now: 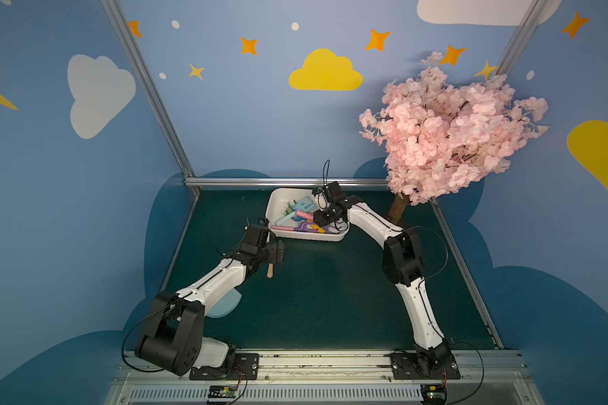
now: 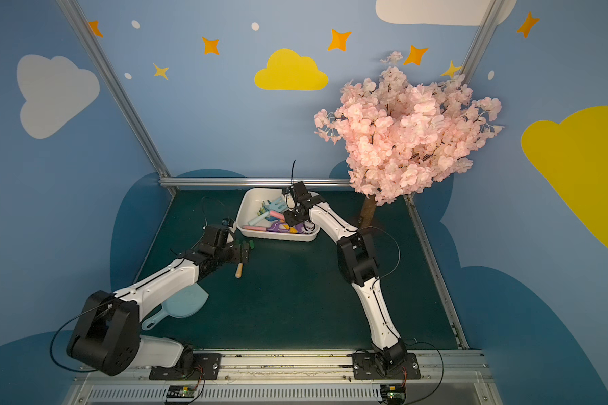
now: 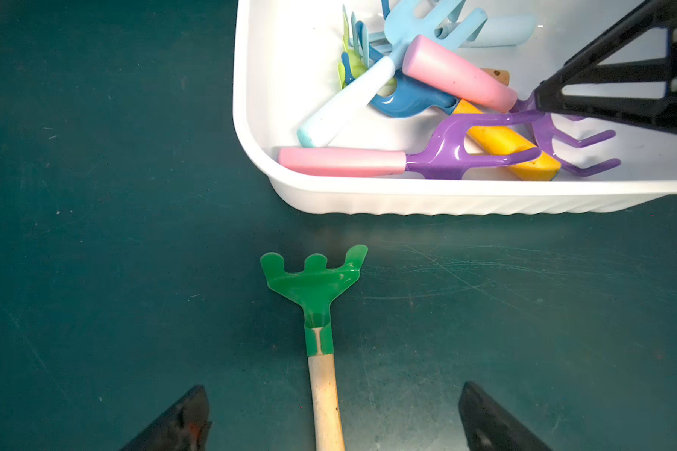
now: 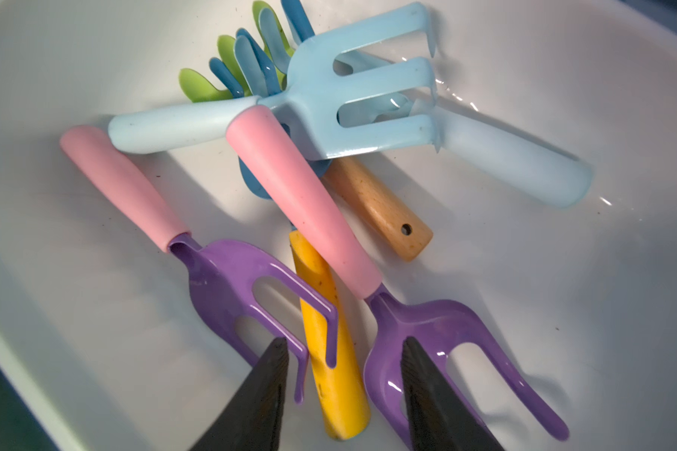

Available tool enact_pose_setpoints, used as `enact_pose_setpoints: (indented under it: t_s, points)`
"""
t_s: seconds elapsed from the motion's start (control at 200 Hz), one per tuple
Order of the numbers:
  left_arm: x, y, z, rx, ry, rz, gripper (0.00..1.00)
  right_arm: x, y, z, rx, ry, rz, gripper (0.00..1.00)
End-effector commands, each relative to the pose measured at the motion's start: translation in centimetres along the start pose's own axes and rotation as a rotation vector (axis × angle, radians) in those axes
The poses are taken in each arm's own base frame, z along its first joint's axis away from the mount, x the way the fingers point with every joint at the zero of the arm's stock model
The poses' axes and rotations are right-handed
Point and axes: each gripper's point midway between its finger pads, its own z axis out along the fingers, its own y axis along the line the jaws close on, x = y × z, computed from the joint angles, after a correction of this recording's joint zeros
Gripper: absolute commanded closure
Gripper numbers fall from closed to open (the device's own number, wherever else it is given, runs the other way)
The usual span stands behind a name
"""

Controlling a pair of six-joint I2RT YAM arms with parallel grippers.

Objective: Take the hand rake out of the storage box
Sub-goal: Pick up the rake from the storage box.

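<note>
The white storage box stands at the back of the green mat. Several toy hand rakes lie piled in it: two purple ones with pink handles, a light blue one, and a yellow handle beneath them. My right gripper is down inside the box, jaws apart on either side of the yellow handle and a purple tine, not pressing them. My left gripper hangs open over a green rake with a wooden handle lying on the mat outside the box.
A light blue scoop lies on the mat under the left arm. A pink blossom tree stands at the back right, its trunk close to the right arm. Metal rails edge the mat.
</note>
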Motion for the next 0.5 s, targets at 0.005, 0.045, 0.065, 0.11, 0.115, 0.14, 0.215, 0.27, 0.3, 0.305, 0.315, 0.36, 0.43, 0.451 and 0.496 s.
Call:
enact_pose_setpoints:
  t_s: [0.005,0.045,0.065,0.11,0.115,0.14,0.215,0.27,0.3,0.305,0.315,0.36,0.43,0.451,0.496]
  points:
    - [-0.44,0.48,0.09,-0.022,-0.007,-0.006,0.0,0.39,0.64,1.36,-0.03,0.017,0.022,0.54]
    - [-0.4,0.51,0.12,-0.024,-0.004,-0.006,0.0,0.53,0.68,1.57,-0.032,0.022,0.025,0.54]
    - [-0.43,0.58,0.14,-0.026,-0.004,-0.008,0.0,0.58,0.64,1.66,-0.032,0.023,0.026,0.54]
    - [-0.28,0.64,0.24,-0.031,0.001,-0.009,0.0,0.68,0.66,1.79,-0.033,0.026,0.028,0.54]
    - [-0.29,0.62,0.25,-0.031,0.001,-0.008,0.0,0.72,0.68,1.81,-0.033,0.027,0.028,0.54]
    - [-0.33,0.63,0.28,-0.031,0.001,-0.009,0.0,0.8,0.68,1.94,-0.032,0.028,0.028,0.55]
    - [-0.09,0.66,0.5,-0.035,0.013,-0.012,0.0,1.07,0.72,2.12,-0.035,0.037,0.027,0.58]
    - [0.0,0.78,0.62,-0.038,0.02,-0.016,0.0,1.17,0.66,2.14,-0.032,0.041,0.028,0.64]
    - [0.01,0.77,0.68,-0.039,0.023,-0.016,0.0,1.23,0.7,2.12,-0.032,0.043,0.026,0.67]
    - [0.01,0.79,0.68,-0.04,0.023,-0.016,0.0,1.22,0.66,2.1,-0.031,0.043,0.026,0.68]
    - [0.02,0.76,0.65,-0.04,0.023,-0.017,0.0,1.28,0.55,2.1,-0.029,0.045,0.028,0.7]
    - [0.01,0.8,0.68,-0.041,0.025,-0.019,0.0,1.33,0.57,2.02,-0.027,0.047,0.024,0.75]
    - [-0.06,0.86,0.64,-0.044,0.024,-0.024,0.0,1.25,0.56,1.8,-0.028,0.045,0.019,0.81]
    - [-0.03,0.88,0.65,-0.047,0.024,-0.025,0.0,1.25,0.59,1.76,-0.027,0.046,0.019,0.83]
    - [-0.09,0.97,0.62,-0.052,0.021,-0.032,0.0,1.16,0.44,1.61,-0.019,0.044,0.02,0.88]
